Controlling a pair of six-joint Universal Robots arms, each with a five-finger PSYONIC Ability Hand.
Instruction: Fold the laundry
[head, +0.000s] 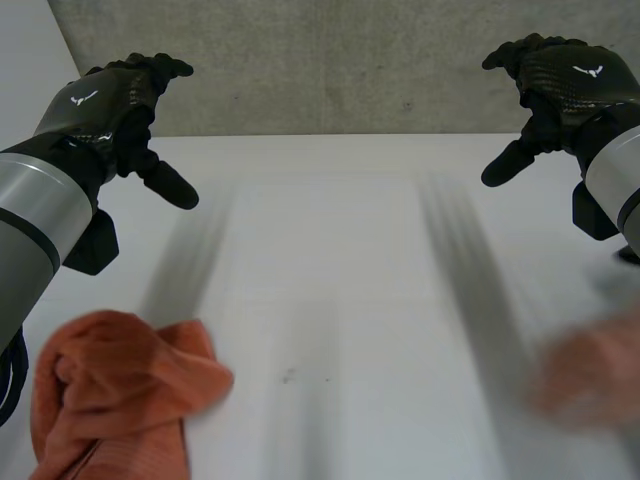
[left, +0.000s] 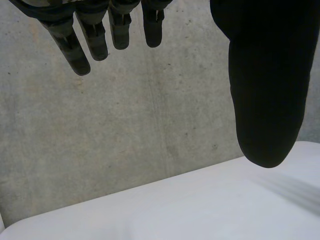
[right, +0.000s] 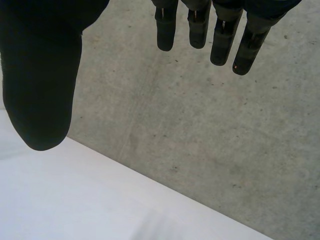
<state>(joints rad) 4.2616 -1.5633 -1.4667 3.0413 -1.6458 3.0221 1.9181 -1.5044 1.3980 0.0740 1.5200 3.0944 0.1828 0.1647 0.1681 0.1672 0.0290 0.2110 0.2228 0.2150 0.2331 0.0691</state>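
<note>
A crumpled orange cloth (head: 115, 395) lies at the near left of the white table (head: 330, 330). A second orange shape (head: 590, 375) sits blurred at the near right edge; I cannot tell what it is. My left hand (head: 115, 110) hovers open above the table's far left, fingers (left: 92, 42) straight and thumb (left: 267, 90) spread, with nothing in it. My right hand (head: 565, 90) hangs open above the far right, its fingers (right: 220, 37) relaxed and thumb (right: 42, 85) apart, also holding nothing. Both hands are well away from the cloth.
A grey concrete wall (head: 330, 60) rises behind the table's far edge. The same wall (left: 125, 130) faces both palms in the wrist views.
</note>
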